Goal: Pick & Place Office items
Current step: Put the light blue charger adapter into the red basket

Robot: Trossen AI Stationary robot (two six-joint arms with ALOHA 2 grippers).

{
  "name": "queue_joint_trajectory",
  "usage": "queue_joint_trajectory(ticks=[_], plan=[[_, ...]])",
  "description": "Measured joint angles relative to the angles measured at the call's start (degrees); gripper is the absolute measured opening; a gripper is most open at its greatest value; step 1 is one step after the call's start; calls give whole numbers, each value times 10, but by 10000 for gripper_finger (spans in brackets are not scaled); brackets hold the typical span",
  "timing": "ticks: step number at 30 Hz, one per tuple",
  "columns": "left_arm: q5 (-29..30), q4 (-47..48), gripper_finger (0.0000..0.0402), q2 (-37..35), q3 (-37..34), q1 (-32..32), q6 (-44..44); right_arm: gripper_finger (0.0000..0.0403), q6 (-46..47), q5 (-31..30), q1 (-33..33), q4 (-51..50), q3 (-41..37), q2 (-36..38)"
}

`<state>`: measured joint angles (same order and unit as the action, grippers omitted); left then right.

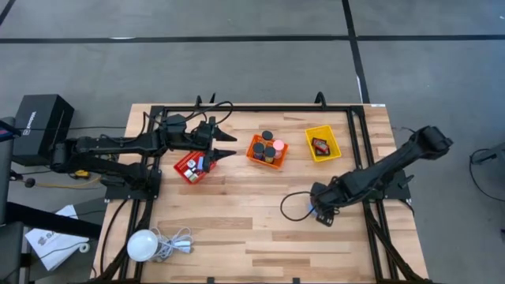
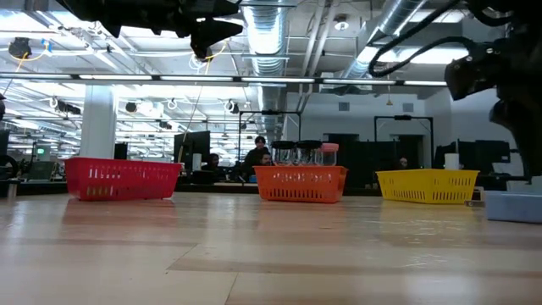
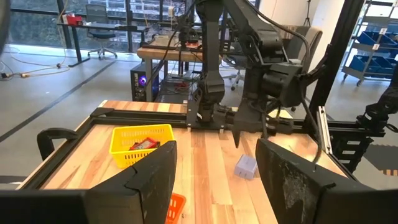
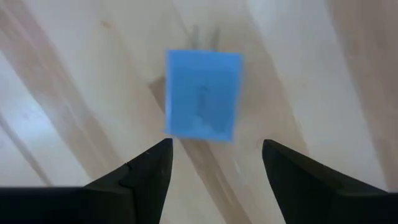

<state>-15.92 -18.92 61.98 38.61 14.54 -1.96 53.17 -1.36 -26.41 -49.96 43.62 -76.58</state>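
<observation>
Blue block point(image 4: 203, 94) lies on bare wood, lower right of the high view, right gripper point(image 4: 212, 163) spread just above it. Left gripper point(image 1: 225, 144) hovers open over red basket point(image 1: 195, 167). Risk: off-centre descent, one finger nudges block askew.

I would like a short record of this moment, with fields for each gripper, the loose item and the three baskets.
right gripper: open, just above the blue block, which lies on the table
left gripper: open, over the red basket
red basket: holds small pieces, among them white and blue ones
orange basket: holds black cylinders and a pink cylinder
yellow basket: holds small black and red pieces
</observation>
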Motion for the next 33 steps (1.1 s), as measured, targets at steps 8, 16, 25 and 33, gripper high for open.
queue_joint_trajectory(ticks=[8,16,25,33], plan=[[-11,1,214,0,0,0,0,240,-65,42,16,57,7,-52],[-14,5,214,0,0,0,0,240,-97,29,42,37,46,-105],[-14,6,214,0,0,0,0,240,-97,33,55,-1,48,-142],[-14,8,214,0,0,0,1,240,-104,37,64,5,49,-187]])
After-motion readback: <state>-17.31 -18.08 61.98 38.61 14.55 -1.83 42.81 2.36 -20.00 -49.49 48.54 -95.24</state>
